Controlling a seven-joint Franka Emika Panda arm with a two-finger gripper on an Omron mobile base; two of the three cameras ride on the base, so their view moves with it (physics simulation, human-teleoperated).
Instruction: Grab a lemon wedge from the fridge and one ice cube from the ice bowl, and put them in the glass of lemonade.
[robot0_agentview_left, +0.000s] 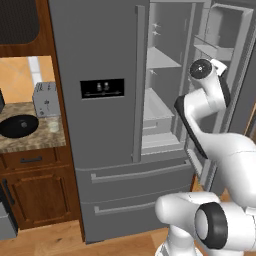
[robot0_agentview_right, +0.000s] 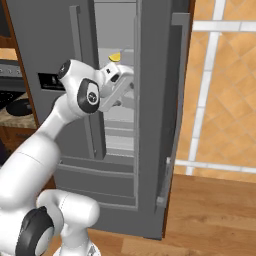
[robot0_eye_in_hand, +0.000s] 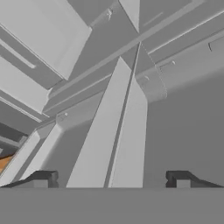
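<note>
The grey fridge (robot0_agentview_left: 100, 60) stands with its right door (robot0_agentview_left: 225, 30) swung open. My arm reaches into the open right half at mid height. A tiny yellow lemon wedge (robot0_agentview_right: 115, 57) lies on an inner shelf, just above my white hand (robot0_agentview_right: 119, 82). In the hand view my gripper (robot0_eye_in_hand: 111, 179) is open, its two dark fingertips (robot0_eye_in_hand: 41, 178) wide apart with nothing between them, facing grey shelves and walls. The black ice bowl (robot0_agentview_left: 19, 125) sits on the counter left of the fridge. The ice cube is out of view, and the glass of lemonade stands just right of the bowl.
A grey toaster (robot0_agentview_left: 46, 99) stands behind the bowl on the stone counter (robot0_agentview_left: 52, 135). Two fridge drawers (robot0_agentview_left: 130, 175) are shut below the doors. The open door (robot0_agentview_right: 175, 100) flanks my arm on the right. Wood floor (robot0_agentview_right: 210, 210) lies to the right.
</note>
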